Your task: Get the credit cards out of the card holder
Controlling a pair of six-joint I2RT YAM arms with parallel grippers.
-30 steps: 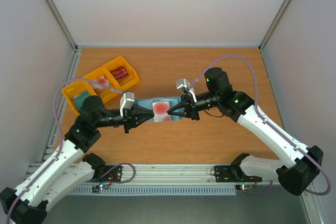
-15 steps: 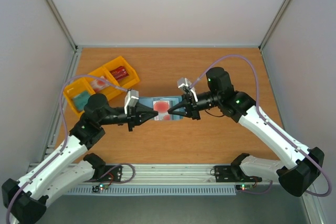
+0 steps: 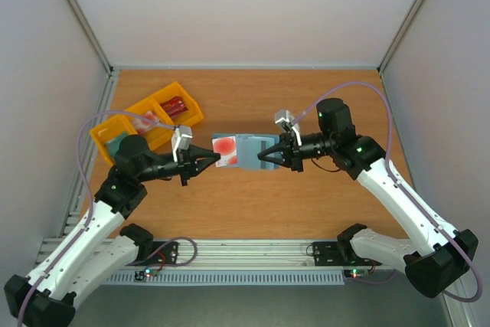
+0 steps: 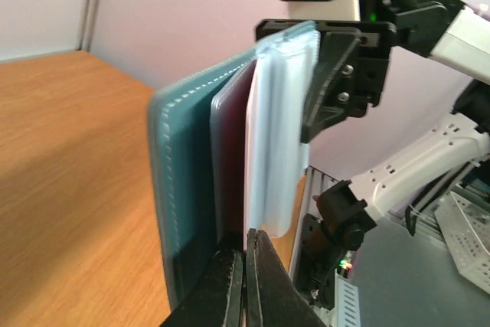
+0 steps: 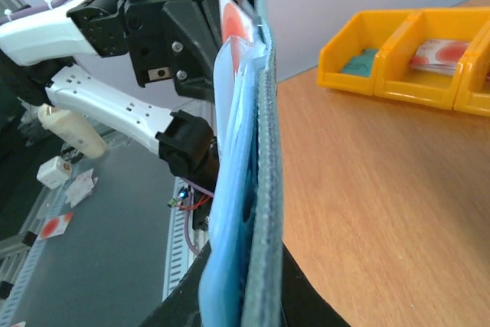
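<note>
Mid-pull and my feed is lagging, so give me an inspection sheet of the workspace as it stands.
Surface: wooden table, no spills or marks seen.
Job's things: slate-blue card holder held between both tools; pinkish-red card sticks out of its left end.
Clutter: yellow tray at far left, holding teal cards, a pink-marked card and a red item.
Tools: left tool shut on the pinkish-red card's edge; right tool shut on the card holder.
Cables: purple cables loop off both arms, apart from the card holder.
Surroundings: pale walls on three sides; metal rail at the near edge.
</note>
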